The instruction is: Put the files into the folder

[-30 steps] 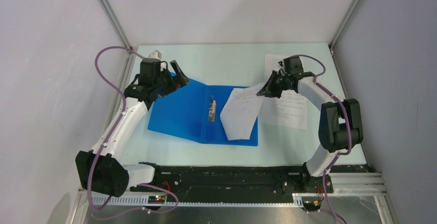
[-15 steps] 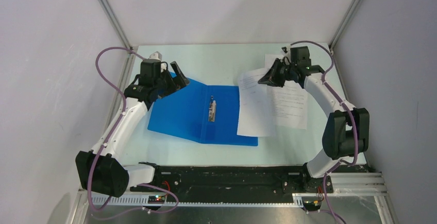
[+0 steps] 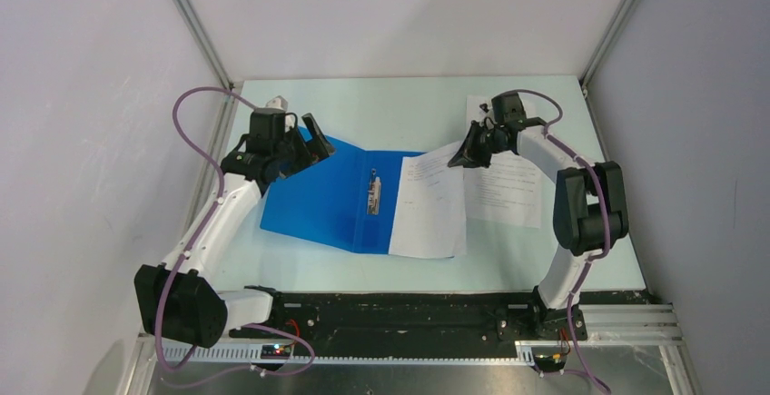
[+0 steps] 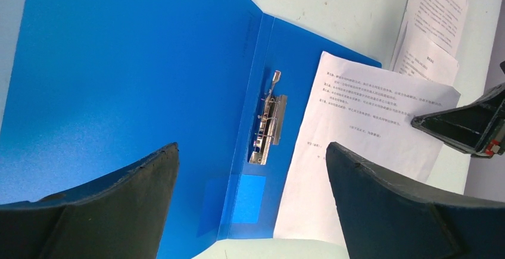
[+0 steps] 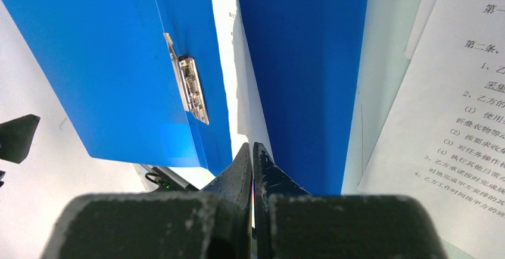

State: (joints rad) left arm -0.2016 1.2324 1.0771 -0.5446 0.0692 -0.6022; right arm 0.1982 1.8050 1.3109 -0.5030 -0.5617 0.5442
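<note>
Now, your right jaws are clenched on the far right corner of one sheet (image 3: 429, 209); that sheet drapes over the right cover of the open folder (image 3: 313, 200), just right of the clip (image 3: 373, 193), its near edge overhanging the folder; your left jaws are spread wide, grasping nothing, above the folder's far left corner; the other sheets (image 3: 508, 186) lie on the bench (image 3: 381, 104) just right of the folder.
</note>
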